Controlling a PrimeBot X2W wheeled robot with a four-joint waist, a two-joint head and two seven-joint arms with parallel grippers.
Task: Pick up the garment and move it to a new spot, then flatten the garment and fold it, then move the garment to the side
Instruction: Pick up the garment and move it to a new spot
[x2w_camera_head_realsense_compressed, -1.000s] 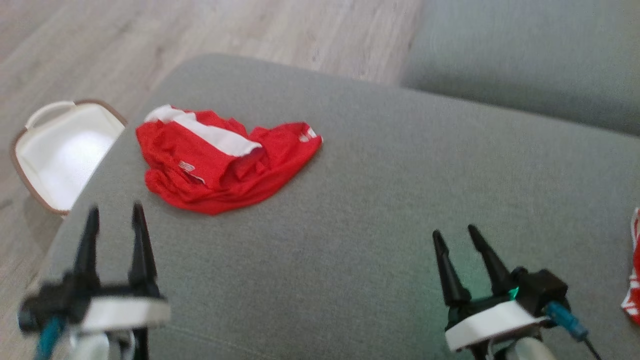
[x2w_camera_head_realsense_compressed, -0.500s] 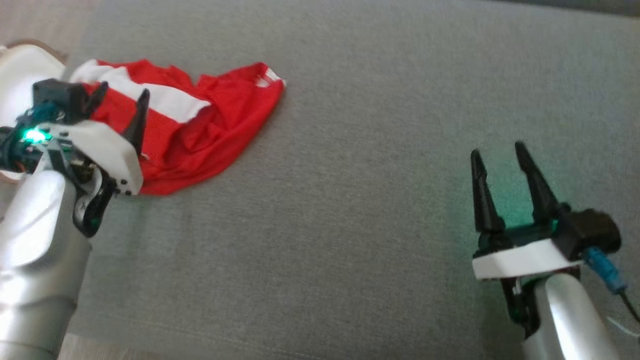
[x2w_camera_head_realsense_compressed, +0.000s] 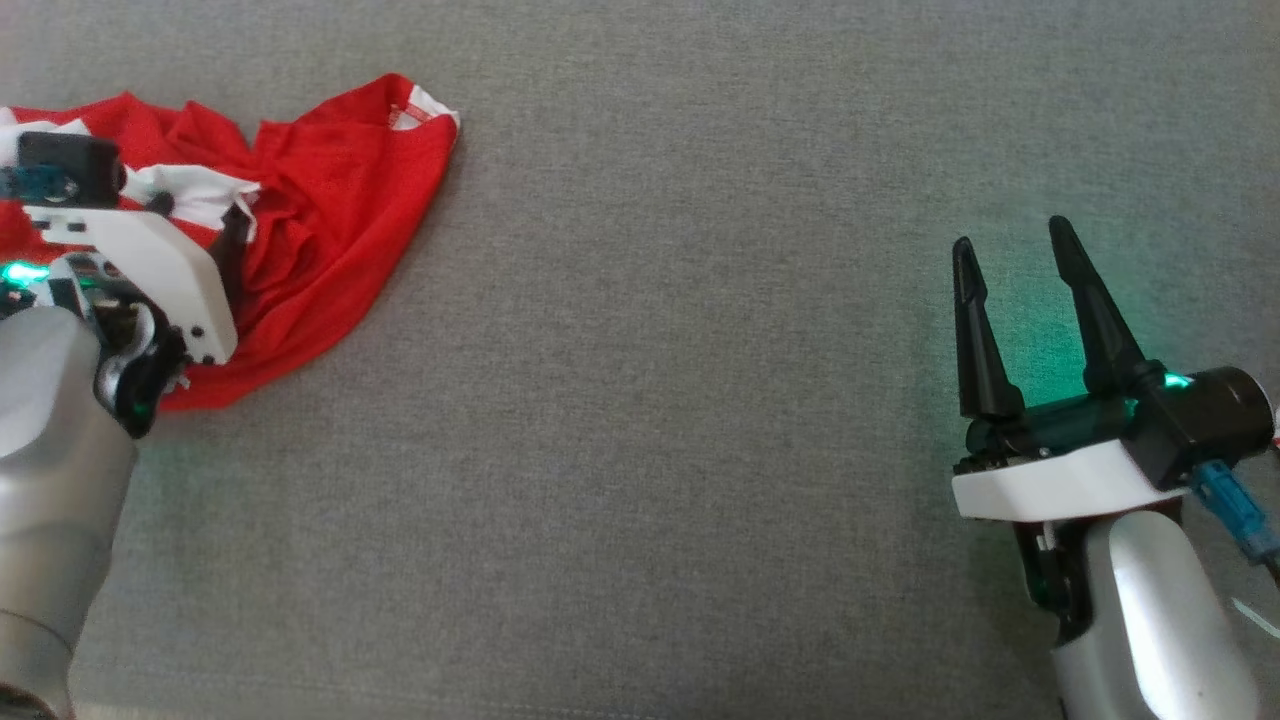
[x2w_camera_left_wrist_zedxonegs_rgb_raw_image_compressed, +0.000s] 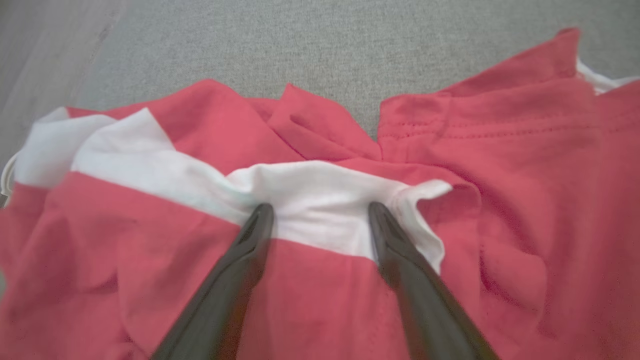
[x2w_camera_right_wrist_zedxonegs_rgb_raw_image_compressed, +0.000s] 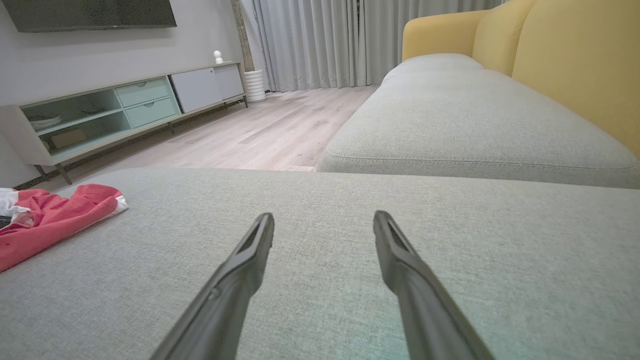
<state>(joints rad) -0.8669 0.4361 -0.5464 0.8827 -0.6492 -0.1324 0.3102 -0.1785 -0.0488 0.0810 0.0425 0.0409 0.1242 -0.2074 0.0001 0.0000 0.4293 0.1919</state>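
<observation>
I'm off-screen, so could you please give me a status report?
Left gripper jaws open, poised at the red garment, over its white band. Right gripper jaws open, idle over sofa cushion. Nothing in the way.

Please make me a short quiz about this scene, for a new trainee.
1. True or false: the left hand is shut on the garment.
2. The left hand points at the garment's: A) white band, B) pocket, C) zip?
3. Fill in: the right hand is open above the bare grey ___.
Key: 1 false; 2 A; 3 sofa.
</observation>
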